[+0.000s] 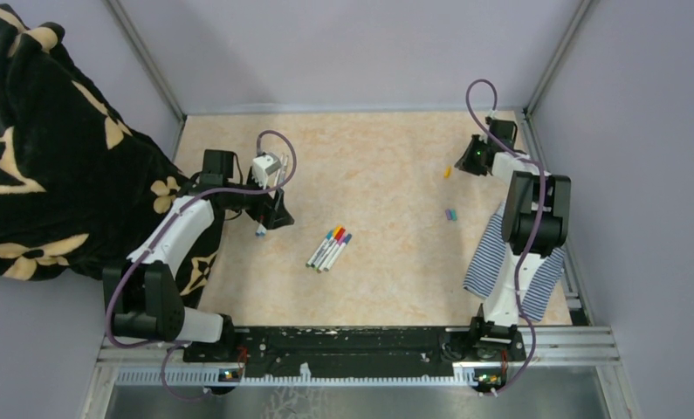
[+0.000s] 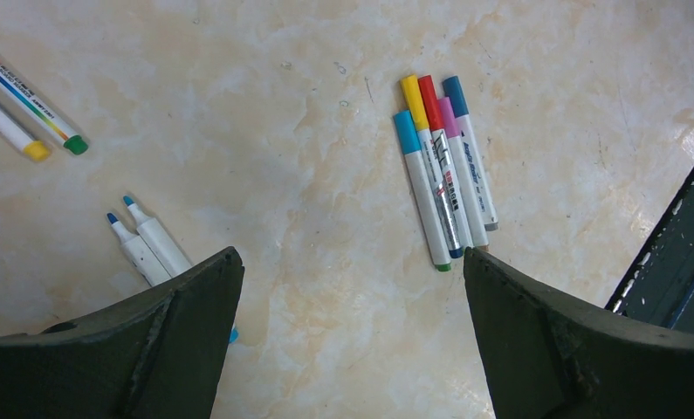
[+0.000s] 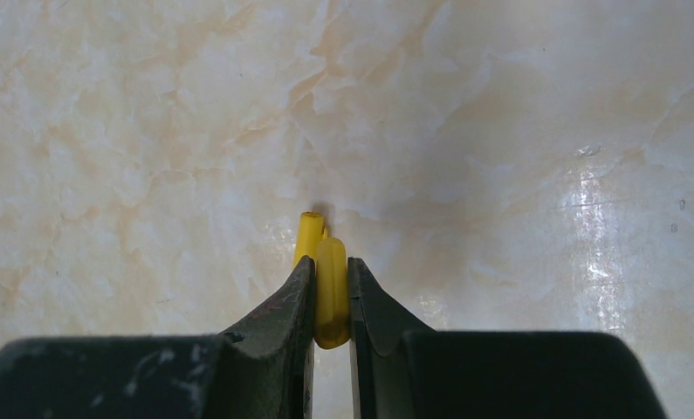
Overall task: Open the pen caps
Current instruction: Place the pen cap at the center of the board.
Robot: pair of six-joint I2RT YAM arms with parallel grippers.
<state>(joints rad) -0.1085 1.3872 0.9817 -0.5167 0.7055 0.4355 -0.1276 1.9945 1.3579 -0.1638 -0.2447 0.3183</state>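
Losing the lower parts of the two uncapped pens [image 2: 147,240] behind the near finger of the left gripper [image 2: 350,255], leaving only blue tips, a stretch of white barrel and one light blue lower end showing. Cutting off two further pens [image 2: 33,105] at the upper left edge of the left wrist view, one ending in yellow, the other in green. Struggling to tell whether the yellow bit showing just beyond the yellow cap [image 3: 331,297] belongs to it or is a separate piece. Hiding part of the striped cloth [image 1: 487,266] under the right arm [image 1: 535,209].

Resting everything on a peach marbled table [image 1: 387,148], glossy enough to be throwing glare into the right wrist view. Closing the space in with plain lilac walls [image 1: 343,52] on metal framing, and draping a black blanket with cream flowers [image 1: 29,157] over the left side.

Counting nine pens from the left wrist: five capped pens [image 2: 439,175] lying side by side and touching, capped light blue, yellow, red, purple and blue, plus the uncapped pair and the cut-off pair. Counting two loose caps [image 1: 450,214], purple and teal, lying together on the table near the cloth, well apart from the capped five.

Pinching the yellow cap between the nearly closed fingers of the right gripper [image 3: 330,262], at the far right of the table. Spreading the left gripper's jaws wide around nothing, hovering between the uncapped pair and the capped five.
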